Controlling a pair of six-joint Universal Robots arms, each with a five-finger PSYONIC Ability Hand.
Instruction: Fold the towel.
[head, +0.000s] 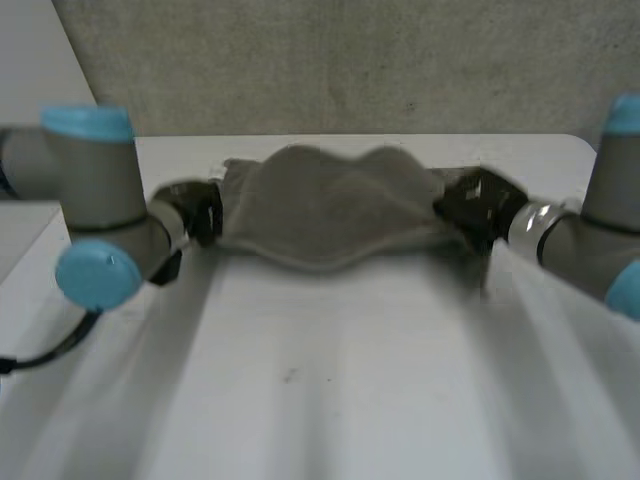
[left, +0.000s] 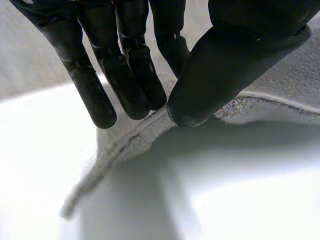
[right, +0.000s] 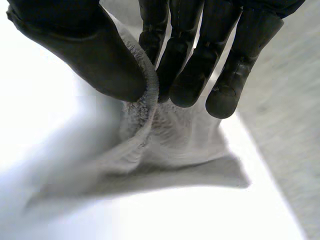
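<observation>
**Shake-out in progress, two-handed lift.** In the head view the grey towel (head: 325, 205) hangs across the upper centre of the frame, at the far side of the white table (head: 330, 400). It is slung between the left hand (head: 195, 212) at centre left and the right hand (head: 470, 205) at centre right. Its middle bulges upward and its near hem sags in a shallow curve.

Each hand pinches one end of the towel. In the left wrist view the thumb (left: 220, 65) presses the hemmed edge of the towel (left: 280, 95) against nearly straight fingers. In the right wrist view the thumb (right: 100, 55) and fingers close on a bunched fold of the cloth (right: 170, 135).

**Step in hand (judged).** The held edge appears to be swung to spread the towel out, so the first fold is not yet laid.

**Next move (judged).** It calls for:
- both hands travelling together at equal height;
- enough spread between them to take the sag out of the hem;
- laying the towel out flat before letting go.

Uneven travel would likely skew the towel.

**Comparison of views.**
- The head view gives the whole span, its sag and the two arms' symmetry, but the pinches are too small to read there.
- The wrist views show the contact of thumb and fingers on the cloth. They also show shadow beneath the raised cloth, and the left wrist view shows part of the towel trailing down toward the table beyond the fingertips.
</observation>
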